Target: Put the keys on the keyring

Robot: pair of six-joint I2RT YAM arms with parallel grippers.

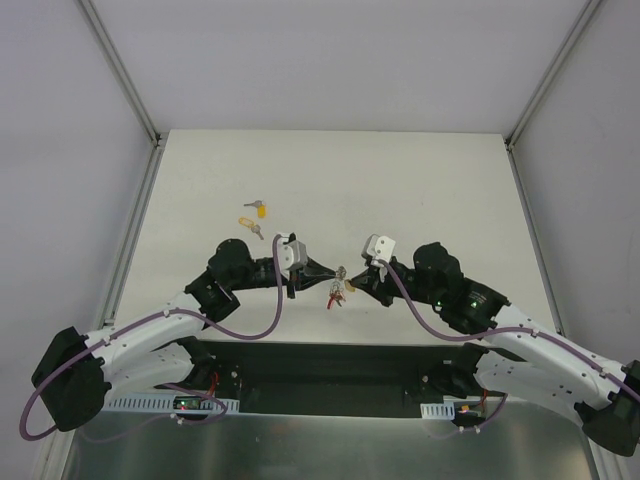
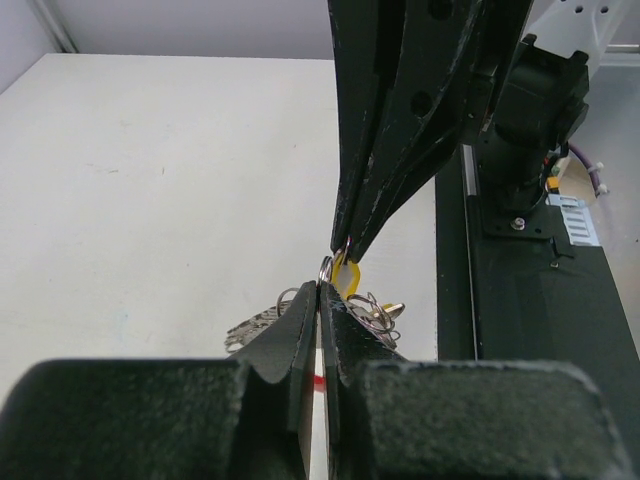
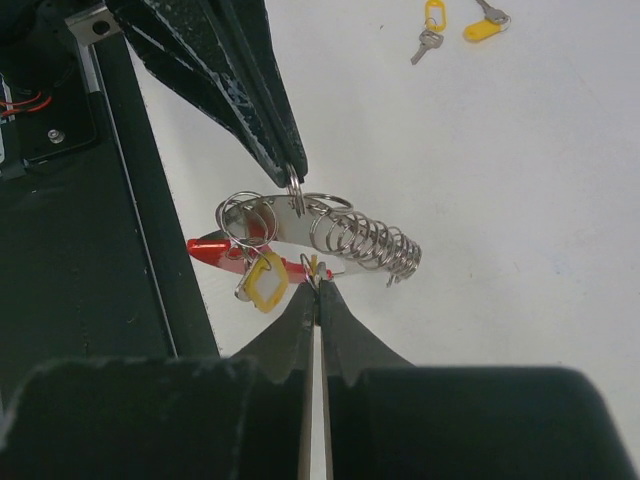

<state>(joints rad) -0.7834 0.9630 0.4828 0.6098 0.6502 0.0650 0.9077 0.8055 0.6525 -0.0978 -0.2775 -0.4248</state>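
Observation:
The keyring, a red clip (image 3: 212,250) joined to a silver coiled strap (image 3: 372,242), hangs in the air between my two grippers (image 1: 338,285). My left gripper (image 2: 322,286) is shut on a silver split ring at the top of the keyring; in the right wrist view its tips (image 3: 293,185) come down from above. My right gripper (image 3: 318,282) is shut on a small ring with a yellow key head in it, just under the strap. Another yellow-headed key (image 3: 265,282) hangs from the keyring. Two loose keys (image 1: 258,210) (image 1: 250,227) lie on the table behind the left arm.
The white table (image 1: 420,190) has grey walls at its left, right and far sides. A black base strip (image 1: 330,360) runs along the near edge under both arms. The loose keys also show at the top of the right wrist view (image 3: 430,30) (image 3: 485,25).

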